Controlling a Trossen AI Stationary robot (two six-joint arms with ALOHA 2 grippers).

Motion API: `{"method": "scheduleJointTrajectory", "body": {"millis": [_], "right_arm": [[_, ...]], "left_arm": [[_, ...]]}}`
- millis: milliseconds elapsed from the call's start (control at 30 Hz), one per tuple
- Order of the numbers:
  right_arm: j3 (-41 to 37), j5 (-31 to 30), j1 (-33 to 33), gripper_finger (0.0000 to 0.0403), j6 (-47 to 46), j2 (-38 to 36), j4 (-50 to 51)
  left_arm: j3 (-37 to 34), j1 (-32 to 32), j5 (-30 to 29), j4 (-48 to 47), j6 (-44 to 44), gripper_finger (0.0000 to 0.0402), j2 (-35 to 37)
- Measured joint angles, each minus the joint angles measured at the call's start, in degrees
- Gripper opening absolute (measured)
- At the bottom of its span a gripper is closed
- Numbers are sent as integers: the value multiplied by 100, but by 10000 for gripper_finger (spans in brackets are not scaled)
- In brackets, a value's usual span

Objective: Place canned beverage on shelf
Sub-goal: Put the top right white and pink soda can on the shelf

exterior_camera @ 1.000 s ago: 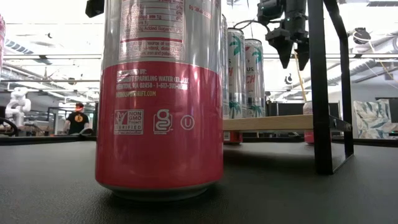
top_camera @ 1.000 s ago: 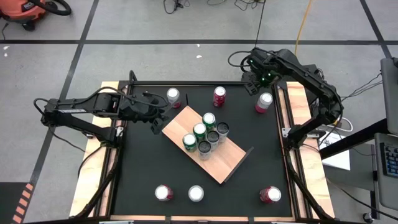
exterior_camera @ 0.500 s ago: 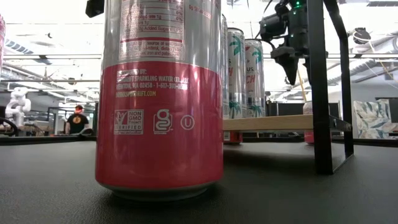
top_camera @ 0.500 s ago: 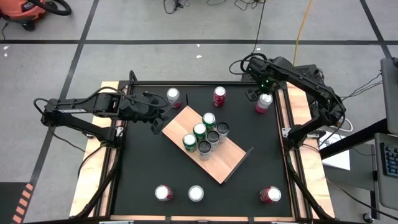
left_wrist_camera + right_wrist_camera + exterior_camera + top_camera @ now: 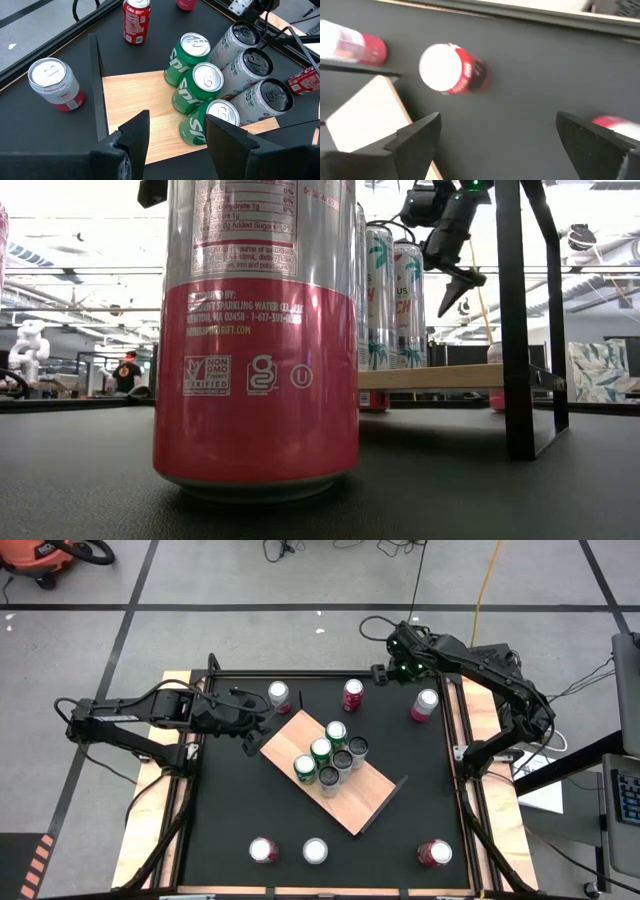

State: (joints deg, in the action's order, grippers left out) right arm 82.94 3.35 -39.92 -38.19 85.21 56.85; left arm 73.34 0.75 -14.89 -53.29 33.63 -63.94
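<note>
The shelf (image 5: 352,795) is a tan board standing slantwise mid-table, with several green and silver cans (image 5: 330,755) upright on it. More of them are on the black table: one red (image 5: 352,695) at the far middle, one (image 5: 424,705) far right, one (image 5: 279,695) far left. My right gripper (image 5: 380,673) hangs open above the table's far edge, right of the far-middle red can (image 5: 450,67). The left gripper (image 5: 175,135) is open at the shelf's left corner, nothing between its fingers.
Three more cans stand along the near edge: two silver-topped (image 5: 262,850) (image 5: 315,851) and a red one (image 5: 434,853); the middle one fills the low view (image 5: 258,330). Black corner rods (image 5: 515,320) rise from the shelf. Pale wooden rails (image 5: 480,720) border the table.
My right gripper has travelled toward the table's left along the far edge, from above the far-right red can toward the far-middle one. It has also rolled, so its fingers now point slantwise down. The left arm and all cans have stayed put.
</note>
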Motion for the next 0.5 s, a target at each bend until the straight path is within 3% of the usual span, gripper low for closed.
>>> {"method": "scheduleJointTrajectory", "body": {"millis": [267,500], "right_arm": [[161,202,26,373,91,307,-319],[627,-789,-28,373,293,351,1234]], "left_arm": [[0,0,-23,3,11,187,0],[-2,0,-29,3,59,187,0]]}}
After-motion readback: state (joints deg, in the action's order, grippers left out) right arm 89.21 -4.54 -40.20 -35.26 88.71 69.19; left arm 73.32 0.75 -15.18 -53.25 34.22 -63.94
